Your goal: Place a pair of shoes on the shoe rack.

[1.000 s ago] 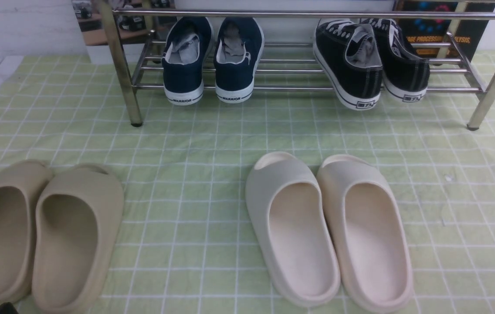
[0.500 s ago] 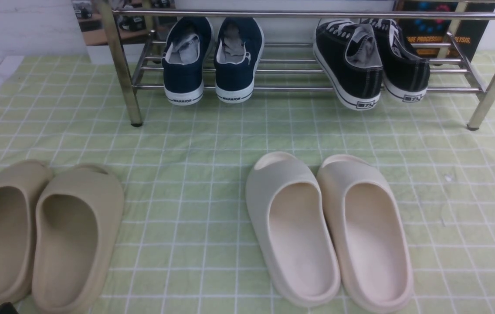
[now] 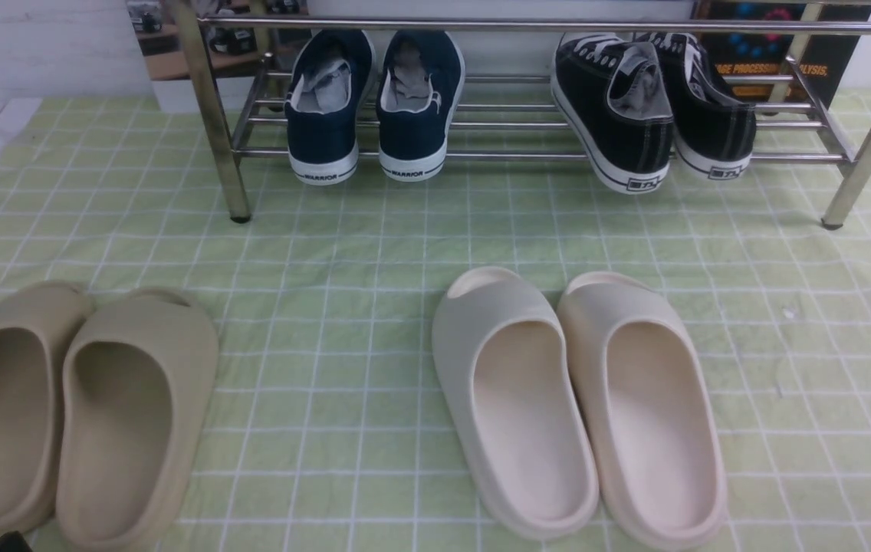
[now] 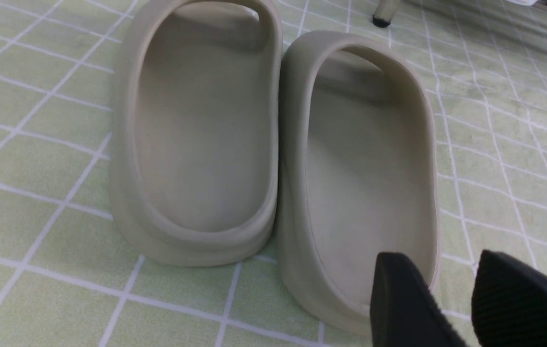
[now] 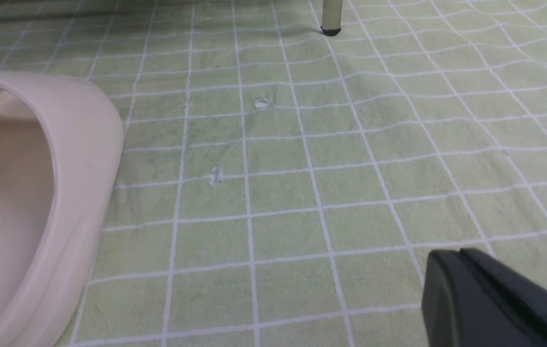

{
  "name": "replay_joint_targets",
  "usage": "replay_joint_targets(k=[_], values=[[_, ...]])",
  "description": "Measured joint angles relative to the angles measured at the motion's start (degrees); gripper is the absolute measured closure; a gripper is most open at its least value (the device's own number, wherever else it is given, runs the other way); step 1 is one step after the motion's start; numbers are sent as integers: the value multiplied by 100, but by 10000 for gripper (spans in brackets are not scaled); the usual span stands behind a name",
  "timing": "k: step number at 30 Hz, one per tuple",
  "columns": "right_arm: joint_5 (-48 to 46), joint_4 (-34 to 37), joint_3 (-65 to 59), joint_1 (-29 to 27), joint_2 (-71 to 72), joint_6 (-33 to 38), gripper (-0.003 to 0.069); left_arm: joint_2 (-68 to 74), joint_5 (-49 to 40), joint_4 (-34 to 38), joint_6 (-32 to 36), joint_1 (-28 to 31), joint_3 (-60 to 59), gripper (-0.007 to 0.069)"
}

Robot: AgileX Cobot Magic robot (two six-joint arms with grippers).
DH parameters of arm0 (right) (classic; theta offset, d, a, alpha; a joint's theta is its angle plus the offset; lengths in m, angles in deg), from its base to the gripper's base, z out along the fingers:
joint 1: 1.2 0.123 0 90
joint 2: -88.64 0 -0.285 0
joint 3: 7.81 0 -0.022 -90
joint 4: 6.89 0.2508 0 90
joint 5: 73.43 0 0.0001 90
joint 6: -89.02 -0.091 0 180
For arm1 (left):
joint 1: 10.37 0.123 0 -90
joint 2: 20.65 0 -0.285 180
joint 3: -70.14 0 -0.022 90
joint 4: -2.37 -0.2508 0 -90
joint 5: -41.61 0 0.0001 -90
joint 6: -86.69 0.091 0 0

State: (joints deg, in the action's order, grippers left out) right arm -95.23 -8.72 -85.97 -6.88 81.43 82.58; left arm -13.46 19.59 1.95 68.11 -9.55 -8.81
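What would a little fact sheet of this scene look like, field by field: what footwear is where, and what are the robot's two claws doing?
black sneakers: pair of shoes on the shoe rack, right end; one tilted, heel past the front bar
navy sneakers: on the rack, left end
beige slippers: on the green checked cloth, left
cream slippers: on the cloth, centre-right
left gripper: open, empty, above a beige slipper's heel
right gripper: shut, empty, over bare cloth

Shiny chrome shoe rack (image 3: 213, 115) — matt canvas pair of shoes (image 3: 654, 115)
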Motion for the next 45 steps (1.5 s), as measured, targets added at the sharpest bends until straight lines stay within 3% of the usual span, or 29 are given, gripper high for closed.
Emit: replay_joint_targets(k=[45], values=[[-4, 0, 0, 0, 0, -53, 643, 0, 0, 0, 0, 0, 0, 386]])
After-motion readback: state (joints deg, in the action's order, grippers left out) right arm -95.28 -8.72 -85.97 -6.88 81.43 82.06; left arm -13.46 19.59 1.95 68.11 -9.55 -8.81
